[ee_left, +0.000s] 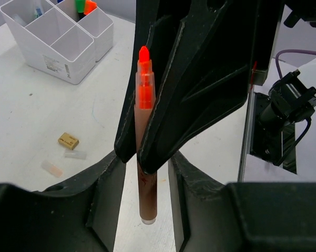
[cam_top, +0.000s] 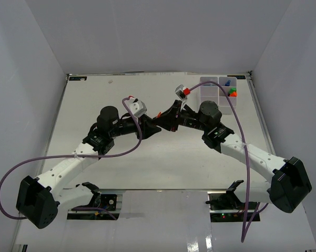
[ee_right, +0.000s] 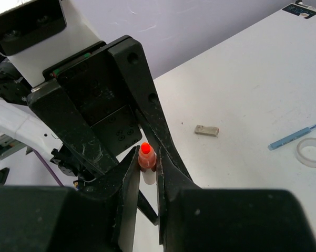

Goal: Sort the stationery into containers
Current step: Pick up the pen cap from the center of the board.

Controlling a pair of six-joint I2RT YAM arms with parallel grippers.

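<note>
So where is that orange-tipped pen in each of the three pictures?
Top external: the orange-tipped pen is a red speck at centre, mostly hidden.
Left wrist: the pen stands upright at centre, tip up.
Right wrist: the pen's tip pokes up at lower centre.
Shared landmark: the right arm's fingers, clamped on it in every view.

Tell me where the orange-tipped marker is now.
The orange-tipped marker is over the middle of the table: the right gripper is shut on it, and the open left gripper straddles its lower part.
</note>
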